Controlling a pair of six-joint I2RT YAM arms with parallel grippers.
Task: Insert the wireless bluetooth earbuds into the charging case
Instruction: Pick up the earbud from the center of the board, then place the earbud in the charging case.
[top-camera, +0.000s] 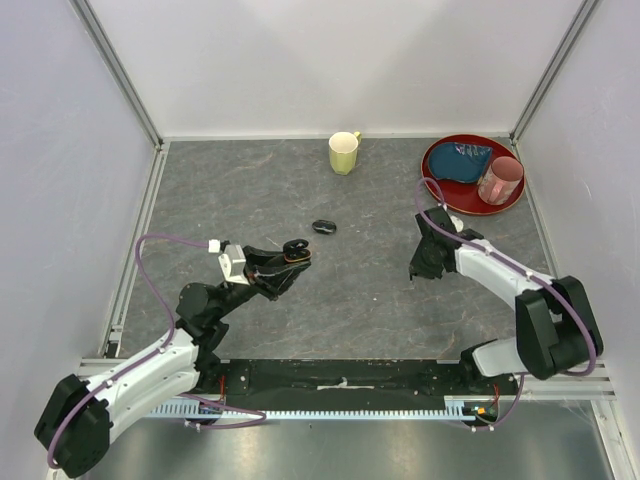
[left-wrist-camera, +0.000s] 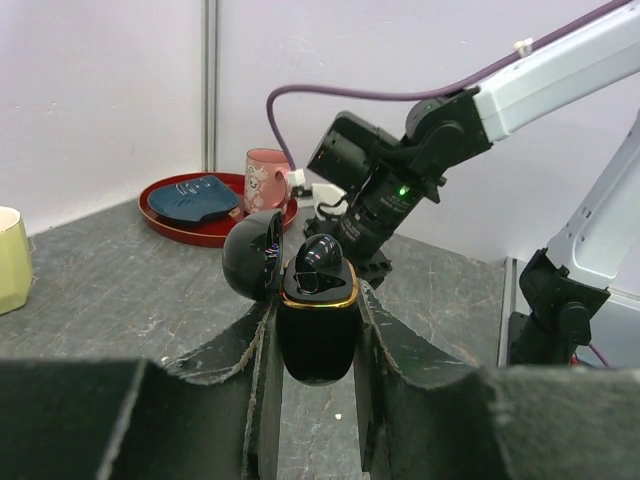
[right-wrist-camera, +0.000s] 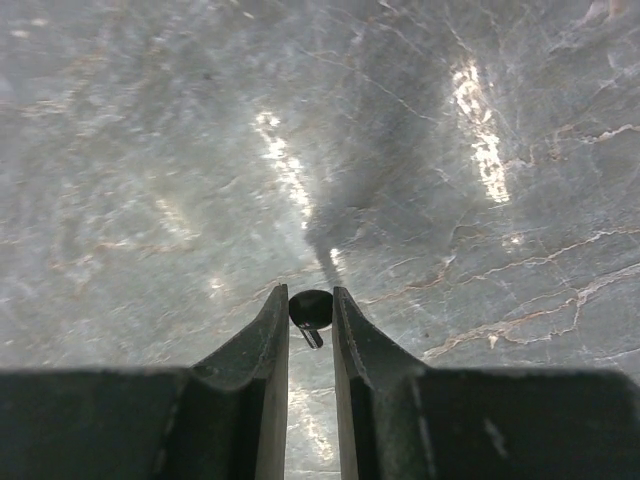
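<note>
My left gripper (top-camera: 290, 256) is shut on the charging case (left-wrist-camera: 318, 325), a glossy black box with a gold rim, held upright above the table. Its lid (left-wrist-camera: 251, 256) hangs open to the left. One black earbud (left-wrist-camera: 322, 254) sits in the top of the case. My right gripper (top-camera: 415, 272) points down at the table, right of centre. It is shut on a second tiny black earbud (right-wrist-camera: 311, 308), pinched between the fingertips just over the table surface. The case also shows in the top view (top-camera: 295, 249).
A small black oval thing (top-camera: 323, 226) lies on the table between the arms. A yellow mug (top-camera: 344, 152) stands at the back. A red tray (top-camera: 441, 188) at the back right holds a pink cup (top-camera: 500, 180) and a blue cloth (top-camera: 461, 160).
</note>
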